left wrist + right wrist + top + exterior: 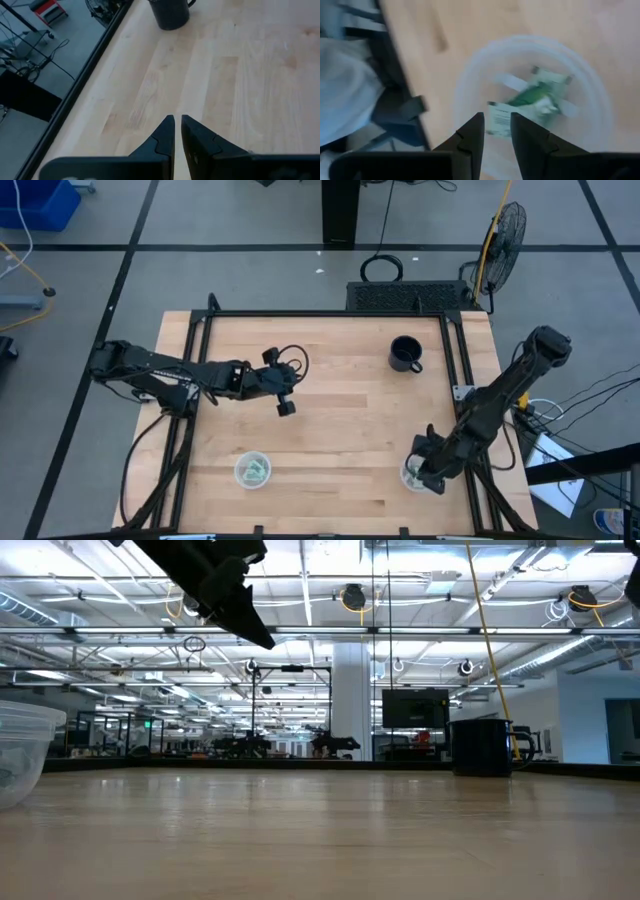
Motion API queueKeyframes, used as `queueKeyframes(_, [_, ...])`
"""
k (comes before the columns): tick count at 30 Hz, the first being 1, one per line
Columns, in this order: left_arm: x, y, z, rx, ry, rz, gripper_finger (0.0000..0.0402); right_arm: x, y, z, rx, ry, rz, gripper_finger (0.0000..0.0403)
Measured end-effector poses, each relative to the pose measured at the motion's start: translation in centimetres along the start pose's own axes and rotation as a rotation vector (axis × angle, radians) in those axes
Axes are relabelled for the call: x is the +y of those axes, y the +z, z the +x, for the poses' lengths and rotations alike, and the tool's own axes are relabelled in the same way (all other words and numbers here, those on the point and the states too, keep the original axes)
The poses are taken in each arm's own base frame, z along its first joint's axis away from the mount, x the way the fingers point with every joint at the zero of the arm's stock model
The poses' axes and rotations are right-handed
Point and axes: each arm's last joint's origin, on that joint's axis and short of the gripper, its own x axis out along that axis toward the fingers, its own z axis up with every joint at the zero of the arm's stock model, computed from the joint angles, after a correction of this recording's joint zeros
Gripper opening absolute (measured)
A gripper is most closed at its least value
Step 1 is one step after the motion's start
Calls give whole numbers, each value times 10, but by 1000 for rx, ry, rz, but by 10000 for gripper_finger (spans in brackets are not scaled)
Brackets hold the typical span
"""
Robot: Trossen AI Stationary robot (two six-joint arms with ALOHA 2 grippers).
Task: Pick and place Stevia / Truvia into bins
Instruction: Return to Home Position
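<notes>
Hovering low over bin [465,85], right end effector [496,116] parted, empty: bin could be clipped on withdrawal. Left end effector [177,117] clenched above tabletop [260,75].

My high cam looks straight down on the table [330,430], low cam sits level with it facing the room. Both share the black mug [404,354] with left wrist; right wrist's close over a bin [535,41].

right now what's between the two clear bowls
Nothing: in the high view the table is bare wood between the left bowl and the right bowl, which the right end effector hangs over.
</notes>
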Motion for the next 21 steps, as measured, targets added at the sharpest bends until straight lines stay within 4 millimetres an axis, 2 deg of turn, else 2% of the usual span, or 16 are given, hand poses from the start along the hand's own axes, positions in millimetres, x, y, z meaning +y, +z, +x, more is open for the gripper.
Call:
queueKeyframes(6, [0,-1,0,11,-9,38,35,5,4,-21,-125,109,-29,86])
queueKeyframes(11, [-3,-3,-1,30,-96,37,35,8,11,-36,-354,125,-204,86])
queueKeyframes(16, [-7,-5,-2,43,-110,51,35,6,18,-46,-625,-41,-438,86])
queueKeyframes(21, [-5,-5,-4,48,-109,57,35,5,23,-54,-816,-203,-559,86])
